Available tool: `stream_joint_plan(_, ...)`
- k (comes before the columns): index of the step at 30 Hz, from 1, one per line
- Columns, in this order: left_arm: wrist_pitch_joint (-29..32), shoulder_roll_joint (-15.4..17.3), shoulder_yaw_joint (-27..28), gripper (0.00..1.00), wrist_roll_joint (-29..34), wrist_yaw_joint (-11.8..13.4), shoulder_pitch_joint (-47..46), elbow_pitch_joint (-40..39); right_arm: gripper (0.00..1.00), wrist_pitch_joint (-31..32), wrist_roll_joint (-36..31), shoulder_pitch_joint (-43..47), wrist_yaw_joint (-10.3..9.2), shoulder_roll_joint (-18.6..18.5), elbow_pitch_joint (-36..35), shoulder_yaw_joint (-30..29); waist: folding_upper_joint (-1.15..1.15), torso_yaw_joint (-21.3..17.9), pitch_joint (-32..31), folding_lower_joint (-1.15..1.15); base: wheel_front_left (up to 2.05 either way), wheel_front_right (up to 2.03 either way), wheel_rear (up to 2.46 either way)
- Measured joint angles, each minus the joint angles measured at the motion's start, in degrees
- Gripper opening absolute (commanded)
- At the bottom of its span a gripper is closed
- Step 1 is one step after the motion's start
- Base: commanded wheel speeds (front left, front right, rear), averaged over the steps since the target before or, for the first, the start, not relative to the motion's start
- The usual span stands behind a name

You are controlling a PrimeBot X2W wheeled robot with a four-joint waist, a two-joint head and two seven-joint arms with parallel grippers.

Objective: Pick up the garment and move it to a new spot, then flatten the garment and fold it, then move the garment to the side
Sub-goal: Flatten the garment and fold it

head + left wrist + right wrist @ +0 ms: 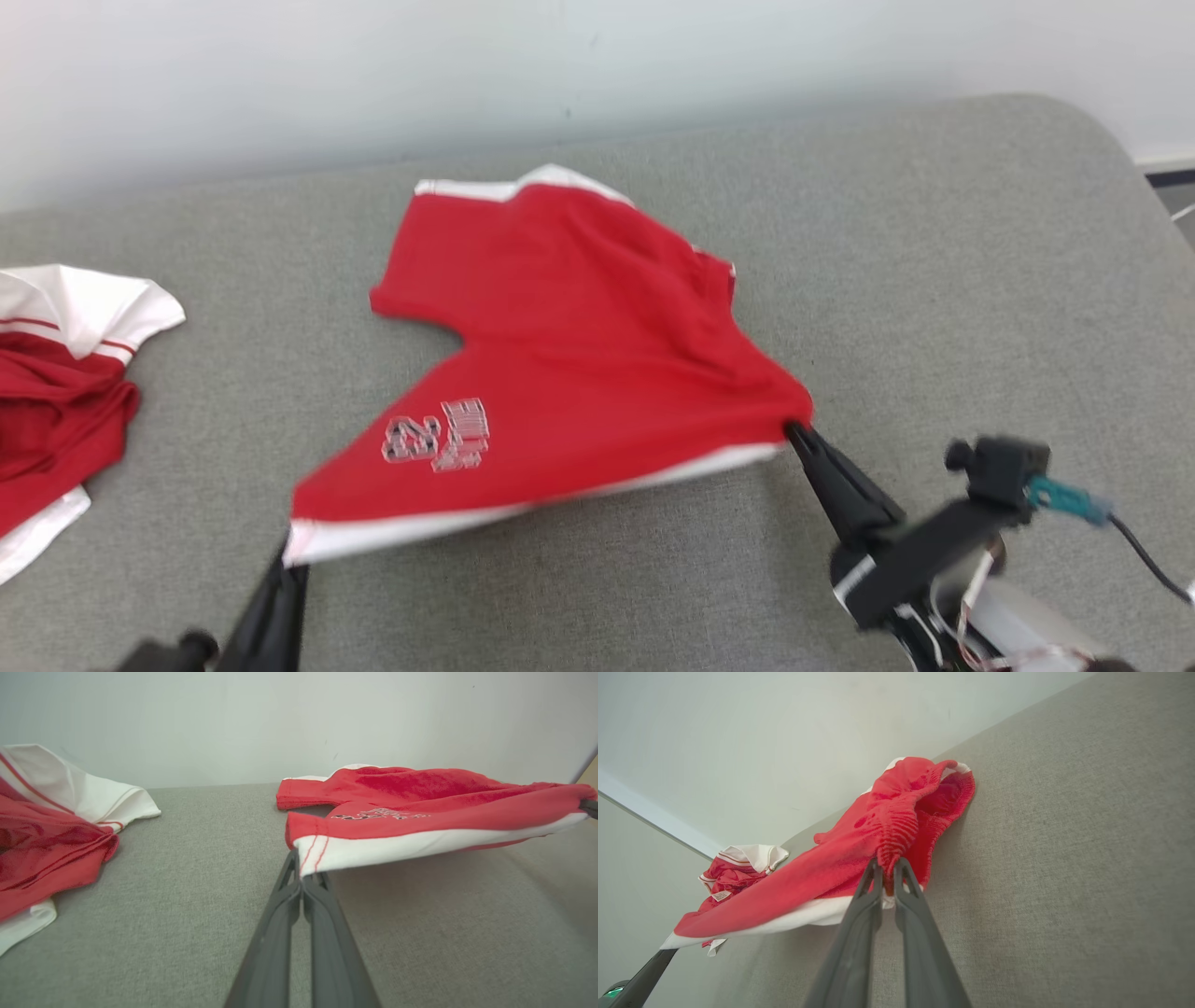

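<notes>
Red garment (pixel 579 373) hung taut; red-white heap (pixel 56 392) lies left, apart.
Near hem clenched by left gripper (pixel 288 558) and right gripper (pixel 795 429); long axis left-right.

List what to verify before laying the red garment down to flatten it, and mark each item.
1. Left gripper shut on a corner of the red garment: ok.
2. Right gripper shut on the opposite corner: ok.
3. White band stretched straight between the two grippers: ok.
4. Garment lying flat: not ok; the near edge hangs above the grey surface and the far part is creased.
5. Second garment apart from the held one, off to the left: ok.
6. Layers underneath free of twists: cannot tell.
</notes>
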Motion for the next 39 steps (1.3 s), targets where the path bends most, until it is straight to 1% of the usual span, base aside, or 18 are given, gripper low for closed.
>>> stream_joint_plan(5,0.00,-3.53,1.68,0.00,1.01,-0.64,5.52,0.79,0.00,1.72,0.24,5.93,0.02,-1.93,-2.00,-1.07,0.00,0.30,-2.17,0.00,0.00,0.00,0.00)
stream_joint_plan(10,0.00,-5.31,3.18,0.00,3.30,-1.46,8.92,1.88,0.00,4.08,0.47,11.76,0.03,-3.14,-4.23,-2.26,0.00,1.06,-3.71,0.00,0.00,0.00,0.00)
stream_joint_plan(13,0.00,-5.99,3.99,0.00,3.93,-2.53,10.15,2.71,0.00,5.39,0.29,14.67,0.03,-3.47,-5.53,-3.49,0.00,1.54,-3.96,0.00,0.00,0.00,0.00)
stream_joint_plan(16,0.00,-7.01,5.02,0.00,4.54,-3.70,10.50,3.57,0.00,6.42,-0.90,16.36,0.03,-3.22,-6.23,-4.92,0.00,1.47,-3.69,0.01,0.00,0.00,0.00)
stream_joint_plan(18,0.00,-7.67,5.72,0.00,5.36,-4.47,10.50,4.35,0.00,6.70,-2.01,16.63,0.03,-2.38,-6.23,-6.17,0.01,1.27,-3.61,0.01,0.00,0.00,0.00)
stream_joint_plan(19,0.00,-7.67,5.72,0.00,5.36,-4.47,10.50,4.35,0.00,6.70,-2.01,16.63,0.03,-2.38,-6.23,-6.17,0.01,1.27,-3.61,0.01,0.00,0.00,0.00)
stream_joint_plan(24,0.00,-8.17,7.36,0.00,6.80,-6.54,9.79,5.49,0.00,7.84,-5.15,17.17,0.03,0.38,-7.22,-8.00,0.01,0.74,-3.54,0.01,0.00,0.00,0.00)
stream_joint_plan(26,0.00,-7.81,7.80,0.00,7.67,-7.54,8.62,5.70,0.00,8.03,-6.20,17.09,0.03,1.37,-7.94,-8.76,0.01,0.55,-3.37,0.01,0.00,0.00,0.00)
stream_joint_plan(29,0.00,-6.24,8.45,0.00,9.37,-9.22,5.61,6.01,0.00,8.06,-7.17,16.56,0.03,2.83,-9.25,-10.14,0.01,0.21,-2.94,0.01,0.00,0.00,0.00)
stream_joint_plan(34,0.14,-2.00,9.27,0.00,10.91,-12.10,-1.51,6.60,0.00,8.64,-7.58,14.04,0.03,5.76,-10.74,-11.78,0.01,-1.11,-1.91,0.01,0.00,0.00,0.00)
stream_joint_plan(39,3.42,2.08,9.50,0.00,11.44,-15.39,-9.71,7.75,0.00,8.54,-9.00,8.73,0.02,9.31,-9.56,-13.15,0.01,-3.25,0.02,0.02,0.00,0.00,0.00)
